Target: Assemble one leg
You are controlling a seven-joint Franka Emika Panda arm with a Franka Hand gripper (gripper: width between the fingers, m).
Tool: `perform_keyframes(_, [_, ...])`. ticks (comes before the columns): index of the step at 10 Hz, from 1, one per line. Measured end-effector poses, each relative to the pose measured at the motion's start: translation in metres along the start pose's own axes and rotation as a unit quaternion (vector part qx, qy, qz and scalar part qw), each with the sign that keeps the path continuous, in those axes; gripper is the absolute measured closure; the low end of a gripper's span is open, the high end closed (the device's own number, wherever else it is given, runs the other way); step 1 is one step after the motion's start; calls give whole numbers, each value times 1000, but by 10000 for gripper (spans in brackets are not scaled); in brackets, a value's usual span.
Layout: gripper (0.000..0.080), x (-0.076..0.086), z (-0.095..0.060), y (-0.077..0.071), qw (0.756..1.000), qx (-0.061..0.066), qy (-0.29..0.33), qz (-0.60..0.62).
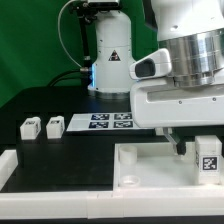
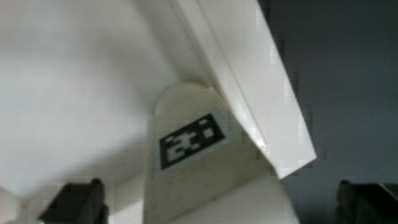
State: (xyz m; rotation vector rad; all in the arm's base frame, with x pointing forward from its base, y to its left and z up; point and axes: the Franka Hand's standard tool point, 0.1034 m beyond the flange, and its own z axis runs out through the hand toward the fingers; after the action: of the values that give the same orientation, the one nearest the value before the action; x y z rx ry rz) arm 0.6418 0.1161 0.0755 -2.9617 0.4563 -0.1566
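The gripper [image 1: 186,146] hangs low over the large white square piece [image 1: 150,168] at the exterior view's right, its dark fingers [image 1: 180,146] reaching down just beside a leg [image 1: 207,156] that stands at that piece's near right corner, tag facing the camera. In the wrist view the two fingertips [image 2: 75,200] show as dark shapes at either side of the frame, well apart, with the tagged leg [image 2: 196,140] between and beyond them. Whether the pads press on the leg cannot be told from either view; the jaws read as spread, not clamped.

The leg appears seated in or resting at a corner socket of the square piece; the joint itself is not hidden by the arm.

Further out, two more legs [image 1: 29,126] [image 1: 53,125] stand side by side on the black table [image 1: 60,145] at the exterior view's left, well apart from the gripper. The marker board [image 1: 105,122] lies flat between them and the arm. A white bracket [image 1: 8,165] sits at the near left edge.

Assessment: the leg looks like a light, rigid moulded block, unlikely to deform or break. Its smooth faces may slip under a loose pinch. Best hold is across two opposite flat sides, near mid-height, leaving the end that enters the socket free.
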Motion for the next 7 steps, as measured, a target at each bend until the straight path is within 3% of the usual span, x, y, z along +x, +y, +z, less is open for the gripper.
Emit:
perform_keyframes(1, [151,1,-1,-4,998,-9,5,-59])
perform_keyframes(2, [151,0,0,-3,999,-6,4,-37])
perform_keyframes(4, [418,0,0,-3,1000,-5,4,-14])
perform_keyframes(5, [493,0,0,-2,999,-5,4,35])
perform_keyframes(7, [493,2,0,2,986,1,4,168])
